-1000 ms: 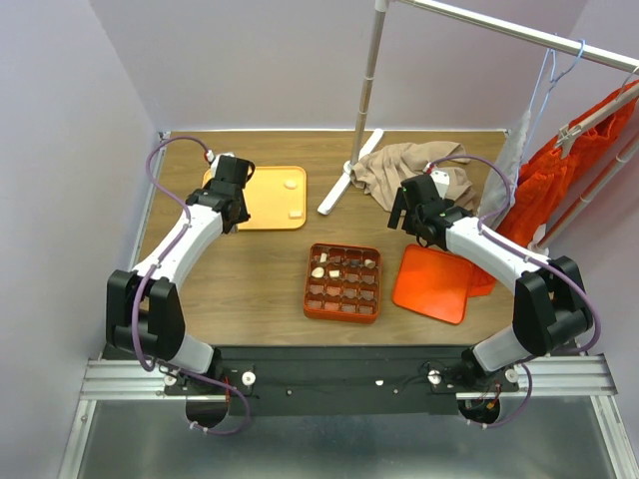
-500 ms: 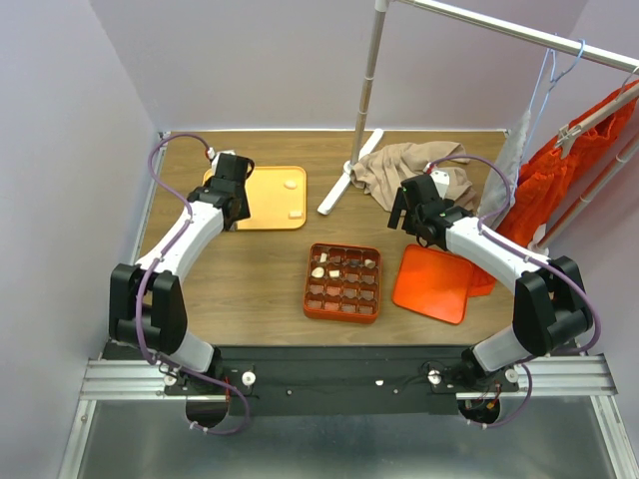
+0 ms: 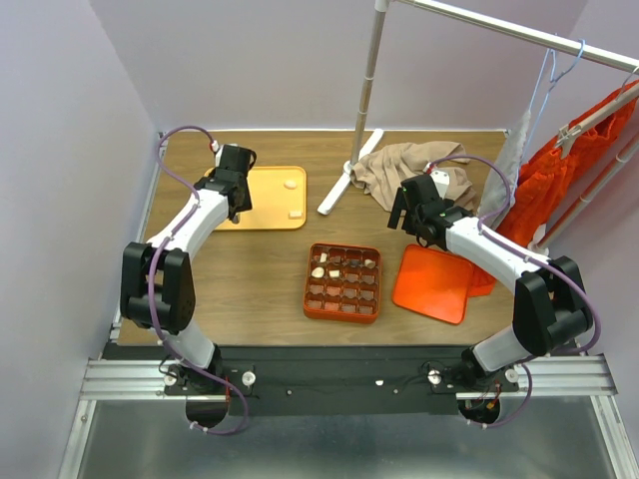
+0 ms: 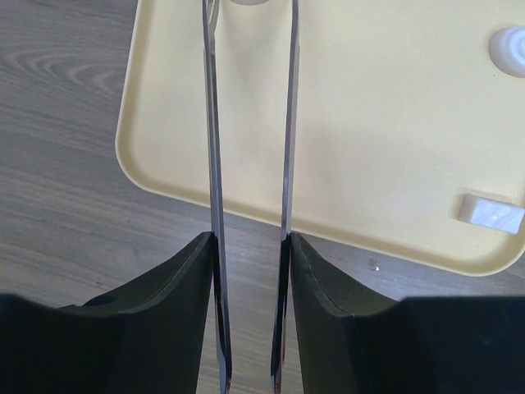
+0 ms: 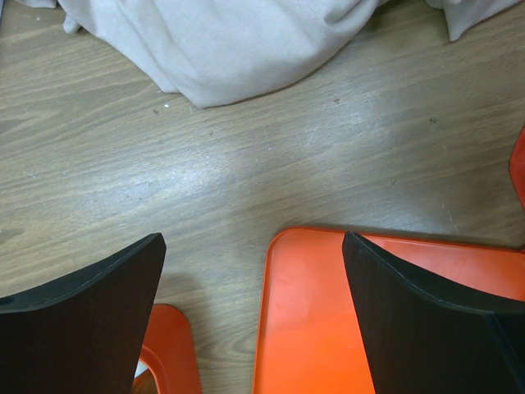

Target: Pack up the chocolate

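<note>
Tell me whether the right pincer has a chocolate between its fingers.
No: the right pincer stands wide open, and only the wooden table and an orange tray show in the gap.

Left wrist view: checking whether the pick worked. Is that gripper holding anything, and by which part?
Cannot be told. A cream-white chocolate lump lies between the left gripper's tips, but the picture's top edge cuts off any contact.

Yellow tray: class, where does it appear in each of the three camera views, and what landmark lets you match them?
Top external: yellow tray, upper left of centre.
Left wrist: tray fills the upper picture.
Right wrist: not in it.
Shared landmark: the rectangular white chocolate near one tray corner.
</note>
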You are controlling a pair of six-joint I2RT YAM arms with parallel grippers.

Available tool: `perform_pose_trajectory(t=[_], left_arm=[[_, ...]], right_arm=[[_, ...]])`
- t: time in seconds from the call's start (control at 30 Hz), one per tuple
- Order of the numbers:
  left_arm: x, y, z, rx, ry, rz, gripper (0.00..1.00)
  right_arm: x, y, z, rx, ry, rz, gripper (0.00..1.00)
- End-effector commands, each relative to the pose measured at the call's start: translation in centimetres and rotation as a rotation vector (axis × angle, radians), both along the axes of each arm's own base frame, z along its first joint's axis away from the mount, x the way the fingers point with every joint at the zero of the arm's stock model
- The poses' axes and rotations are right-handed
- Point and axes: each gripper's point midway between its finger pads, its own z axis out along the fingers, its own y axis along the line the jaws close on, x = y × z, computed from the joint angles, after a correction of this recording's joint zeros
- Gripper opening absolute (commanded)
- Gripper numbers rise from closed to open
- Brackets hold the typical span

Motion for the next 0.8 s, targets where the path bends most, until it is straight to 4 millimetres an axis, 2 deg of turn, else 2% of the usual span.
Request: perform_pose_trajectory(t=[0.0, 0.13, 0.23, 0.4, 0.57, 0.77], left_arm=[[1.2, 0.2, 1.0, -0.003, -0.035, 0.001, 0.49], [0.8, 0.5, 1.0, 0.004, -0.034, 0.002, 0.48], [0.5, 0.7, 1.2, 0.006, -0.039, 0.007, 0.44], [0.2, 1.1, 2.0, 0.014, -0.056, 0.019, 0.32], [0.0, 0.9, 4.2, -0.004, -0.101, 0.006, 0.22], [-1.7, 0.8, 7.4, -0.017, -0.149, -0.032, 0.21]], right_arm=[[-0.3, -0.1, 0.0, 0.002, 0.014, -0.001, 0.98], [-0.2, -0.1, -0.1, 0.001, 0.015, 0.001, 0.98], [-0.2, 0.0, -0.2, 0.003, 0.018, 0.002, 0.98], [0.0, 0.2, 0.0, 0.008, 0.015, 0.005, 0.98], [-0.3, 0.1, 0.0, 0.009, 0.015, 0.006, 0.98], [-0.4, 0.0, -0.1, 0.007, 0.017, 0.003, 0.98]])
